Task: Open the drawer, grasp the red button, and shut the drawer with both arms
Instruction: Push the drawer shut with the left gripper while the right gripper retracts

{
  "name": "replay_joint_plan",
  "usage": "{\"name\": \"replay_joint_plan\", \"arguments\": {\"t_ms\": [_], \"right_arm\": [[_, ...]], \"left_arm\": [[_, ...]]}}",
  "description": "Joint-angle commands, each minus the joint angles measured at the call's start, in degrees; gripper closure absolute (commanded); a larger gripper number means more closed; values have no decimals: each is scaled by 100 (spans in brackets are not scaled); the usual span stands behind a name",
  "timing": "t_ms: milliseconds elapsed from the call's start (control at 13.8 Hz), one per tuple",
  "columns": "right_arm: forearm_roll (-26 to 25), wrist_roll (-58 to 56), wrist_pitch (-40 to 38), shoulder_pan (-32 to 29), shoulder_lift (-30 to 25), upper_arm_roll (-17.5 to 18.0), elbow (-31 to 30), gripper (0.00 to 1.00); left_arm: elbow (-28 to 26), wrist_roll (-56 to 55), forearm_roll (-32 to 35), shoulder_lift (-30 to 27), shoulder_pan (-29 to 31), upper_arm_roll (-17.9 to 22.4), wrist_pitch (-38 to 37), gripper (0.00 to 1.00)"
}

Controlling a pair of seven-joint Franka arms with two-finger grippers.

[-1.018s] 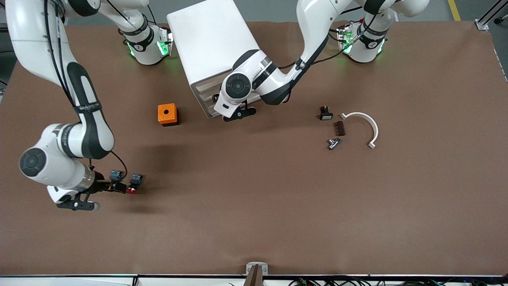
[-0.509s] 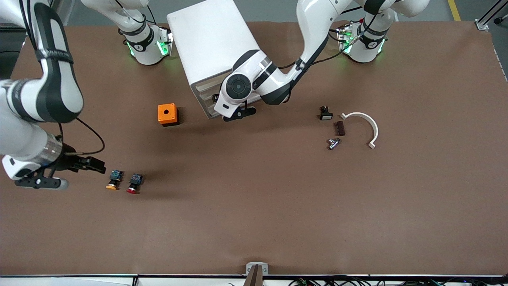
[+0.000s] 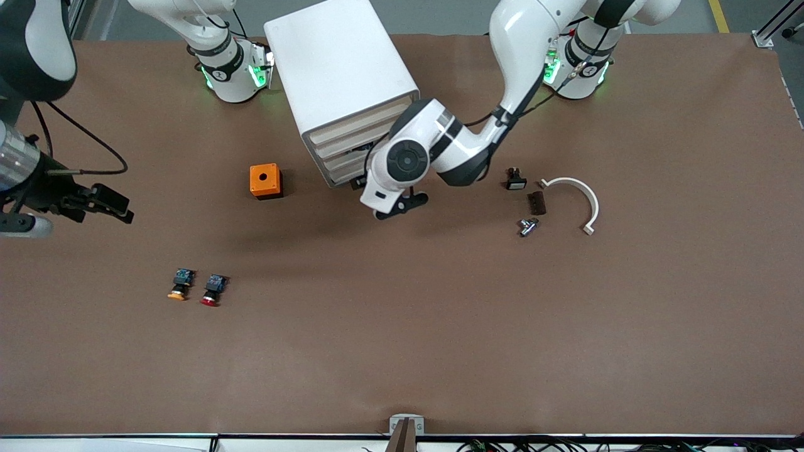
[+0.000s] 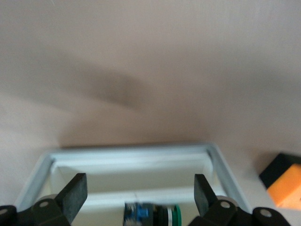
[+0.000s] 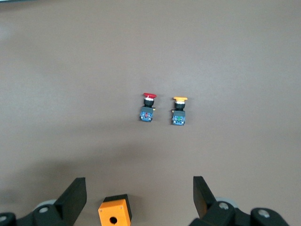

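Note:
The red-capped button [image 3: 211, 292] lies on the brown table beside a like yellow-capped one [image 3: 179, 285]; both show in the right wrist view, the red button [image 5: 148, 107] with nothing touching it. My right gripper [image 3: 125, 210] [image 5: 138, 188] is open and empty, up in the air over the right arm's end of the table. The white cabinet [image 3: 339, 69] stands at the back. My left gripper [image 4: 140, 188] is open at its lowest drawer [image 4: 131, 153], which is pulled out. A green-capped button [image 4: 155, 214] lies in that drawer. In the front view the left hand [image 3: 399, 169] hides part of the drawer.
The orange cube with a hole [image 3: 265, 181] [image 5: 114, 213] sits beside the cabinet. Toward the left arm's end lie a small black part [image 3: 515, 180], a brown block [image 3: 538, 202], a metal fitting [image 3: 527, 226] and a white curved piece [image 3: 588, 192].
My right gripper has lifted off from beside the red button and swung away toward the table's end; both buttons stayed put. My left hand has drawn back from the cabinet front.

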Motion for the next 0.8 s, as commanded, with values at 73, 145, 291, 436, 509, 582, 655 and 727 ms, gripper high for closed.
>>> {"name": "replay_joint_plan", "arguments": {"t_ms": [73, 145, 291, 436, 509, 582, 655, 727], "right_arm": [[-228, 212, -391, -37, -631, 78, -136, 0], [-272, 195, -453, -29, -684, 78, -127, 0], [-342, 186, -480, -29, -702, 87, -119, 0], [-342, 177, -576, -29, -702, 78, -40, 0], [-360, 177, -629, -29, -702, 78, 13, 0], [-429, 177, -629, -29, -702, 86, 13, 0], [-482, 168, -629, -29, -702, 87, 13, 0], [-492, 159, -629, -29, -702, 87, 22, 0]], "left_arm": [[-79, -47, 448, -231, 521, -35, 6, 0], [-79, -47, 467, -240, 618, -35, 6, 0], [-79, -47, 554, -293, 821, -35, 6, 1], [-70, -100, 703, -337, 1040, -35, 6, 0], [-70, -56, 713, -380, 1120, -35, 6, 0], [-62, -4, 722, -424, 1173, -35, 6, 0], [-70, 49, 756, -494, 1243, -35, -12, 1], [-70, 172, 844, -591, 1322, -26, -47, 1]]}}
